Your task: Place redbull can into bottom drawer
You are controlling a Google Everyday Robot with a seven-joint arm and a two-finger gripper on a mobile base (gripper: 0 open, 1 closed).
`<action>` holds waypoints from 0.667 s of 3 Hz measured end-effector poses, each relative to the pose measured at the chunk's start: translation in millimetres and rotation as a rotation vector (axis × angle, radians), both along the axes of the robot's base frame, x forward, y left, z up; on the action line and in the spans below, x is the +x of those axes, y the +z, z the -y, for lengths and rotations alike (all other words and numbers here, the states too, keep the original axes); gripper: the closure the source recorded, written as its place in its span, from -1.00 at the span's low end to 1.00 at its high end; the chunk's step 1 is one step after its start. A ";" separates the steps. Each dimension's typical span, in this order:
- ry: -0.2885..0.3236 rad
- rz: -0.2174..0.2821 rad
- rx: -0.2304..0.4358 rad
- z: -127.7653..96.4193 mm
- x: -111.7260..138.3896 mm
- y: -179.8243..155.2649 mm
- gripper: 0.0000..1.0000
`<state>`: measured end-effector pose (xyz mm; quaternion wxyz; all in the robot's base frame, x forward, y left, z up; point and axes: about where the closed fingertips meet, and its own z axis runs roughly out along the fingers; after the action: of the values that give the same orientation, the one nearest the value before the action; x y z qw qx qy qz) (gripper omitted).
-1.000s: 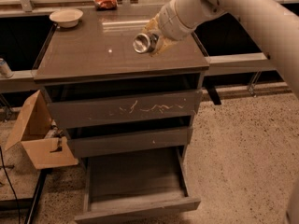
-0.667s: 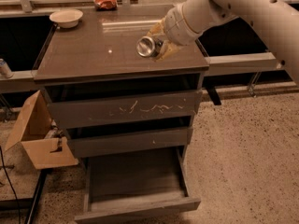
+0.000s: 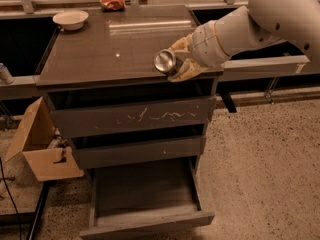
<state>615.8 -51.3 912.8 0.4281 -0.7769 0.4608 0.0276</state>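
Observation:
The redbull can [image 3: 165, 61] lies sideways in my gripper [image 3: 176, 60], its shiny silver round end facing the camera. The gripper is shut on the can and holds it above the front right part of the cabinet top [image 3: 100, 54]. My white arm [image 3: 260, 19] reaches in from the upper right. The bottom drawer [image 3: 145, 194] is pulled open below, a wide shallow dark tray with nothing in it. The can is well above the drawer and a little right of its middle.
A white bowl [image 3: 70, 19] and a red-orange snack bag [image 3: 112, 2] sit at the back of the cabinet top. The white-scratched top drawer front [image 3: 135, 116] and the middle drawer front [image 3: 140, 151] are closed. An open cardboard box [image 3: 42, 144] stands left of the cabinet.
My gripper has carried the can toward the front edge of the cabinet top, lower in the view. The drawers have not moved.

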 end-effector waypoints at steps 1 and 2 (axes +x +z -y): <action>-0.001 -0.078 0.138 0.5 -15.7 -23.8 1.00; -0.001 -0.079 0.139 0.4 -15.8 -23.7 1.00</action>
<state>600.0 -51.6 889.1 0.4623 -0.7435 0.4748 0.0897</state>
